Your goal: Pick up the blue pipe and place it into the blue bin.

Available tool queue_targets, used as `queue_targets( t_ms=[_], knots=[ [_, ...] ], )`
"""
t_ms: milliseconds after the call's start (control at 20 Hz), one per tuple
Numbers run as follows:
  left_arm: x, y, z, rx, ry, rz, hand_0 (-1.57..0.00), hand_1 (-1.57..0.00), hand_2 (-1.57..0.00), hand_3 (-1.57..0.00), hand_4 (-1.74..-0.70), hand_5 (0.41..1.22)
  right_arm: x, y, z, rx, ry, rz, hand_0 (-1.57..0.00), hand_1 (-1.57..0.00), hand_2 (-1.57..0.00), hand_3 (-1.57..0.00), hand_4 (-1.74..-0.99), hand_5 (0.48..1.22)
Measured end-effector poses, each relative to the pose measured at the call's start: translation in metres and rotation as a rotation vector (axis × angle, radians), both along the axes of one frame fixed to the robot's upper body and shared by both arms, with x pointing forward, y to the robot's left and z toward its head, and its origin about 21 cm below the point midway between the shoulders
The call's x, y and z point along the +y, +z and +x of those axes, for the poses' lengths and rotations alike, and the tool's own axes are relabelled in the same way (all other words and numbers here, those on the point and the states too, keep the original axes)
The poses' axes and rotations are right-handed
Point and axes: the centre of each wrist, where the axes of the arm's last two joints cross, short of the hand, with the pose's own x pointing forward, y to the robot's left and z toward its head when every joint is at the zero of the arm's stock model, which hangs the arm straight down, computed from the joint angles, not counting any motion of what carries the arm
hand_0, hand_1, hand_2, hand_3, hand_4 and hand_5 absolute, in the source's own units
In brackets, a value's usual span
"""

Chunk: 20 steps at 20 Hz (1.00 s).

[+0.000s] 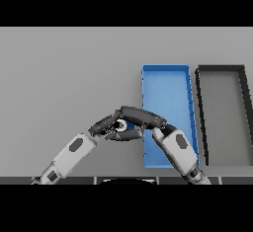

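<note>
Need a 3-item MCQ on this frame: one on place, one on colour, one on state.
1. Where is the blue bin relative to the dark bin?
A. to its left
B. to its right
C. inside it

2. What colour is the pipe between the hands?
A. red
B. blue
C. yellow

3. What is the right robot hand doing?
A. lying flat and away from the pipe
B. resting in the dark bin
C. curled over the pipe

Key: 1 A, the blue bin sits left of the dark one. 2 B, blue shows between the fingers. 3 C, its fingers arch over the pipe, meeting the left robot hand.
</note>
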Motion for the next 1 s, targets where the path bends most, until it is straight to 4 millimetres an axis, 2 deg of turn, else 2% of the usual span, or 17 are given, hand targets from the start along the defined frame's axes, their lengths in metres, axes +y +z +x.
queue_targets(
  t_ms=[150, 350, 550, 650, 750, 850, 900, 1000],
  knots=[
    [-0.002, -0.003, 0.0, 0.019, 0.046, 0.029, -0.1, -0.09, -0.09, -0.03, -0.84, 0.754, 0.0, 0.003, 0.001, 0.002, 0.002, 0.014, -1.57, -1.57, -1.57, -1.57, -1.485, 1.218],
    [-0.001, -0.006, 0.0, 0.031, 0.066, 0.031, -0.04, -0.03, -0.04, -0.01, -0.84, 0.636, -0.006, -0.001, 0.0, -0.017, -0.001, 0.044, -1.57, -1.57, -1.57, -1.57, -1.487, 1.22],
    [0.004, -0.009, -0.005, 0.123, 0.118, 0.053, -0.02, -0.01, -0.01, -0.01, -0.88, 0.605, -0.003, 0.006, -0.002, -0.014, -0.004, 0.06, -1.57, -1.57, -1.57, -1.57, -1.492, 1.22],
    [0.002, -0.005, -0.005, 0.116, 0.116, 0.059, -0.01, -0.01, -0.01, 0.0, -0.88, 0.572, -0.008, 0.005, -0.001, 0.071, 0.016, 0.113, -1.57, -1.57, -1.57, -1.57, -1.492, 1.221],
    [0.001, -0.008, -0.005, 0.131, 0.124, 0.084, -0.01, 0.0, -0.01, 0.0, -0.87, 0.543, -0.007, 0.014, 0.004, 0.154, 0.04, 0.176, -1.57, -1.57, -1.57, -1.57, -1.493, 1.221],
    [0.003, -0.01, -0.006, 0.13, 0.123, 0.087, 0.0, 0.0, 0.0, 0.0, -0.87, 0.529, -0.006, 0.024, 0.006, 0.225, 0.05, 0.202, -1.57, -1.57, -1.57, -1.57, -1.494, 1.221],
    [0.001, -0.011, -0.008, 0.133, 0.116, 0.092, 0.0, 0.0, 0.0, 0.0, -0.87, 0.523, -0.003, 0.034, 0.01, 0.235, 0.049, 0.21, -1.57, -1.57, -1.57, -1.57, -1.493, 1.221],
    [0.004, -0.013, -0.012, 0.134, 0.121, 0.09, 0.0, 0.0, 0.0, 0.0, -0.87, 0.509, -0.009, 0.054, 0.011, 0.218, 0.05, 0.241, -1.57, -1.57, -1.57, -1.57, -1.492, 1.221]
  ],
)
